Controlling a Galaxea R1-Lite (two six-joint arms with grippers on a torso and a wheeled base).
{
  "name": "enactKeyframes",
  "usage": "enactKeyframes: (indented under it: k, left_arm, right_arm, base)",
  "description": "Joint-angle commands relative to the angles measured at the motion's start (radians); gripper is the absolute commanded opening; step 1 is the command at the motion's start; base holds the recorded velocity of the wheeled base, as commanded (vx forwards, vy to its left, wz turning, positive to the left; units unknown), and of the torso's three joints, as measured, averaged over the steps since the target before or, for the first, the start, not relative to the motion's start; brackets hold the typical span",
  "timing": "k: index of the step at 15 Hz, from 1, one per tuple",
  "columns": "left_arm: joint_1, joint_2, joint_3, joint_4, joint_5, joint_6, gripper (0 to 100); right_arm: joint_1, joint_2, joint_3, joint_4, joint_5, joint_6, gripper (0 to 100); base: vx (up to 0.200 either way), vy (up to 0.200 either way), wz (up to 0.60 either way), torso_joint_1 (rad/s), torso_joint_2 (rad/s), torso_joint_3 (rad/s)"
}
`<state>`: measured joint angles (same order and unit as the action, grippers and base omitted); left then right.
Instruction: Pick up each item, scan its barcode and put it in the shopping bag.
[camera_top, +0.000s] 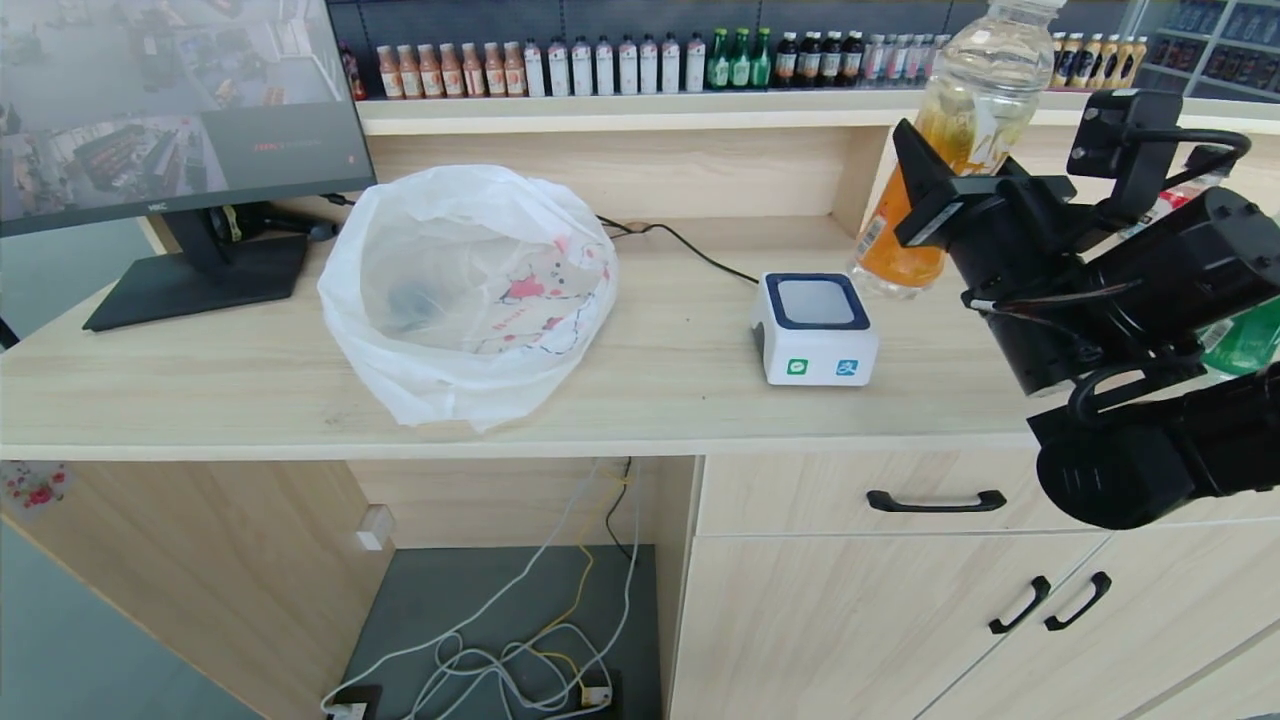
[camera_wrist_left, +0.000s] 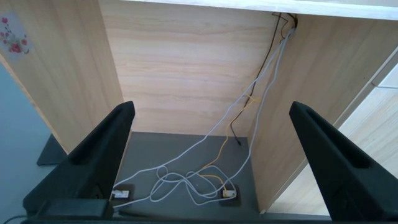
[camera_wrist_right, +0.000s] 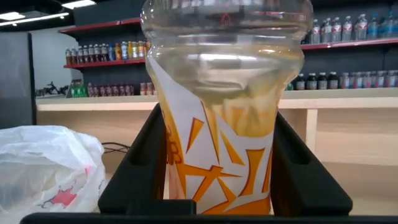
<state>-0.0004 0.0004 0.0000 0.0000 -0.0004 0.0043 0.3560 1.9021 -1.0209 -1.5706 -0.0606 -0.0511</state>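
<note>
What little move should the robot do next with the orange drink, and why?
Probably carry the clear plastic bottle of orange drink, clamped in the right gripper, leftward over the white cube scanner; it is beside the scanner, not over its window.

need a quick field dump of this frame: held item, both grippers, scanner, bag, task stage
held item: orange drink bottle, tilted, in the right gripper
right gripper: shut on the bottle
left gripper: open, holding nothing, low, facing the cables under the counter
scanner: white cube on the counter, window up; bottle is behind and right of it
shopping bag: open on the counter, left of the scanner
stage: bottle gripped, not yet in the bag; whether it was scanned cannot be told
</note>
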Motion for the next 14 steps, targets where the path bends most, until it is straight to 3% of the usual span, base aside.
enactKeyframes:
  k: [1,3,14]
  left_arm:
    - [0.0,0.0,0.0,0.0,0.0,0.0,100]
    - [0.0,0.0,0.0,0.0,-0.001,-0.003,100]
    - [-0.001,0.0,0.0,0.0,0.0,-0.003,100]
  right_arm:
    - [0.001,0.017,-0.021,0.0,0.002,-0.001,0]
    - [0.001,0.028,-0.042,0.0,0.002,0.002,0]
    - [-0.002,0.04,-0.048,0.0,0.001,0.005,0]
  base:
    - [0.0,0.0,0.0,0.0,0.0,0.0]
    - [0.0,0.0,0.0,0.0,0.0,0.0]
    - [0.0,0.2,0.0,0.002,0.0,0.002]
